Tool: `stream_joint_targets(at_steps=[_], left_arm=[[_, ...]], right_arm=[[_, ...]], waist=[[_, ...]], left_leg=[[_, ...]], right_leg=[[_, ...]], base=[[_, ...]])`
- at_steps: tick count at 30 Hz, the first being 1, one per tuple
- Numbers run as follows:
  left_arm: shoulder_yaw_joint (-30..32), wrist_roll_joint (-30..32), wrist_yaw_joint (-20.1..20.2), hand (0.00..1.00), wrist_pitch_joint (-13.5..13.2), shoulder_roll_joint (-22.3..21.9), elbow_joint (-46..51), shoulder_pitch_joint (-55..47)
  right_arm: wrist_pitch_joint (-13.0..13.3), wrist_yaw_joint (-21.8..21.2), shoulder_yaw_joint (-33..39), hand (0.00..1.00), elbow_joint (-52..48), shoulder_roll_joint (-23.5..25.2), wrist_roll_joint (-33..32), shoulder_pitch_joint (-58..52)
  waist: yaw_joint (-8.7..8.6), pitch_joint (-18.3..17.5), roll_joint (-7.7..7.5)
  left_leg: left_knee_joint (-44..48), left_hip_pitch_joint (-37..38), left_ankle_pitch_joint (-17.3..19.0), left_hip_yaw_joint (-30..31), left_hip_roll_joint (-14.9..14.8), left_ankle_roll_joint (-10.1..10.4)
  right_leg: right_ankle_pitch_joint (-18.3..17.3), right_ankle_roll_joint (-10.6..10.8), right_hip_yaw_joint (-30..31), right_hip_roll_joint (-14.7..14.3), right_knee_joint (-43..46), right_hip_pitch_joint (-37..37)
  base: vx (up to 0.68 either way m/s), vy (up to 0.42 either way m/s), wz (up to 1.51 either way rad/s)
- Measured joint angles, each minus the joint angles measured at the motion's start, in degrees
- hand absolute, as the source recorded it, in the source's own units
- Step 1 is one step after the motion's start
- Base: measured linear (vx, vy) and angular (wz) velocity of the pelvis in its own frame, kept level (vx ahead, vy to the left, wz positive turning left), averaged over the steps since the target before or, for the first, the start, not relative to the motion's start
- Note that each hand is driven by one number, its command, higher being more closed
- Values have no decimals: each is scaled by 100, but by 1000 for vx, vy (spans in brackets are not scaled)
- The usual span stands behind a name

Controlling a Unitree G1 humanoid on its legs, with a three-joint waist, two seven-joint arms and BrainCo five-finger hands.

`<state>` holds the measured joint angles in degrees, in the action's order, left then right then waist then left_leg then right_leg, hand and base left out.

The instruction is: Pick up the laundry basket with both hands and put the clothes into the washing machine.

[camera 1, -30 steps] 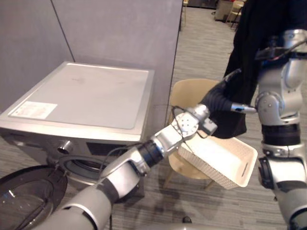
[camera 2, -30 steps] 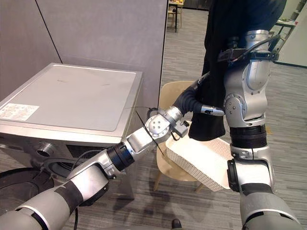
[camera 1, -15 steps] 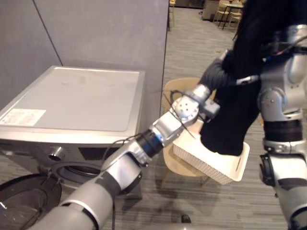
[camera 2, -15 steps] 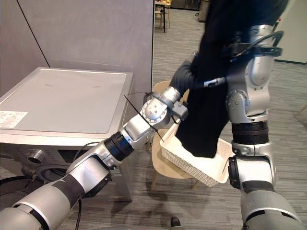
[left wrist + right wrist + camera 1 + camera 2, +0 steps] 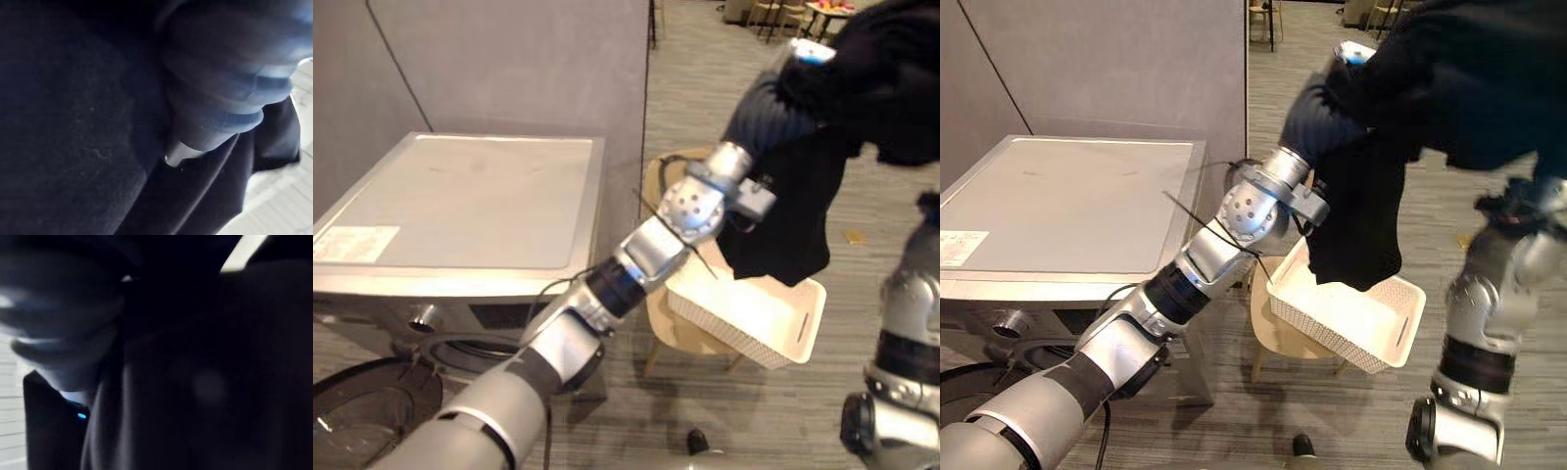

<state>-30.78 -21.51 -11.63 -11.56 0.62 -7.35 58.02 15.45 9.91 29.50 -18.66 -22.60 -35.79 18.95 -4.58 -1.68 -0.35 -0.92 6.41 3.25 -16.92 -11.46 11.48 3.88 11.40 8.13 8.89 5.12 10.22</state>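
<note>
A black garment [image 5: 785, 227] hangs in the air above a white perforated laundry basket [image 5: 1356, 321], which rests tilted on a beige chair [image 5: 674, 331]. My left hand [image 5: 1317, 116] is raised high at the garment's top edge. Its dark ribbed cover [image 5: 225, 83] presses into the cloth, and the fingers are curled in the folds. The garment's upper part spreads to the right over my right arm [image 5: 1494, 294], whose hand is buried under the cloth [image 5: 220, 382]. The silver washing machine [image 5: 470, 201] stands at the left with its round door [image 5: 362, 411] swung open low down.
A grey partition wall [image 5: 529, 69] stands behind the washing machine. Striped carpet floor [image 5: 1332, 421] lies around the chair. More chairs and tables [image 5: 773, 10] stand far back in the room.
My left hand has risen and closed in the black garment, taking hold of it in the air. The cloth now spreads over my right arm. The basket rests on the chair as before.
</note>
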Motion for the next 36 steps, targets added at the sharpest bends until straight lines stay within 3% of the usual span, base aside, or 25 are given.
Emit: stream_joint_targets(at_steps=[4, 7, 10, 14, 18, 21, 29, 31, 36], left_arm=[[465, 205, 36, 100, -58, 420, 1324, -750], [1044, 429, 31, 100, -280, 770, 2481, -1436], [2195, 465, -110, 100, -568, 1068, 3455, -2269], [3258, 541, -224, 100, -801, 1127, 4260, -3394], [4118, 563, -213, 100, -937, 932, 4770, -4526], [4646, 351, -205, 100, -1094, 462, 4970, -5480], [4876, 75, 123, 100, -1124, -419, 5040, -7286], [4854, 72, 170, 100, -1099, -421, 4971, -7613], [4687, 423, 208, 100, -784, -566, 4228, -8244]], right_arm=[[106, -85, 325, 0, -1076, 705, 79, -1372], [189, -284, 344, 0, -1577, 1313, 266, -2254], [79, -429, 309, 0, -1506, 2052, 344, -3229], [-158, -653, -36, 0, -852, 2738, 441, -4072], [-366, -889, -565, 0, 198, 2903, 439, -4487], [-506, -1020, -871, 0, 1172, 2963, 436, -4645], [-752, -1160, -1254, 0, 3514, 2918, 711, -4788], [-810, -1162, -1241, 0, 3965, 2871, 721, -4743], [-843, -1140, -1192, 0, 4910, 2727, 725, -4613]], waist=[[24, 24, 101], [64, 16, 110], [90, -24, 170], [154, -58, 216], [253, -77, 266], [350, -112, 333], [578, -141, 379], [564, -130, 370], [572, -132, 434]], left_leg=[[314, 45, 242, -70, -56, 18], [395, -30, 356, -104, -51, 53], [392, -103, 347, -93, -45, 45], [401, -113, 324, -71, -14, 64], [396, -139, 323, -29, 42, 60], [392, -97, 323, -13, 53, 59], [489, -41, 396, 316, 37, -44], [498, -81, 398, 467, 43, -51], [577, -215, 395, 900, -58, -46]], right_leg=[[-247, -12, 36, -26, 373, 36], [-386, -30, 81, -18, 633, 214], [-449, -41, 77, -14, 796, 358], [-496, -36, 59, 20, 892, 408], [-517, -12, 21, 101, 888, 399], [-569, -3, -36, 138, 889, 311], [-908, -23, -361, 254, 1258, 94], [-981, -21, -496, 305, 1318, 53], [-1097, -73, -893, 307, 1379, -138]], base=[[-33, -10, -8], [-38, -9, -3], [0, 0, 0], [56, 10, 4], [41, 24, 6], [24, 18, 10], [-9, -12, 25], [-22, -27, 38], [6, -30, 40]])
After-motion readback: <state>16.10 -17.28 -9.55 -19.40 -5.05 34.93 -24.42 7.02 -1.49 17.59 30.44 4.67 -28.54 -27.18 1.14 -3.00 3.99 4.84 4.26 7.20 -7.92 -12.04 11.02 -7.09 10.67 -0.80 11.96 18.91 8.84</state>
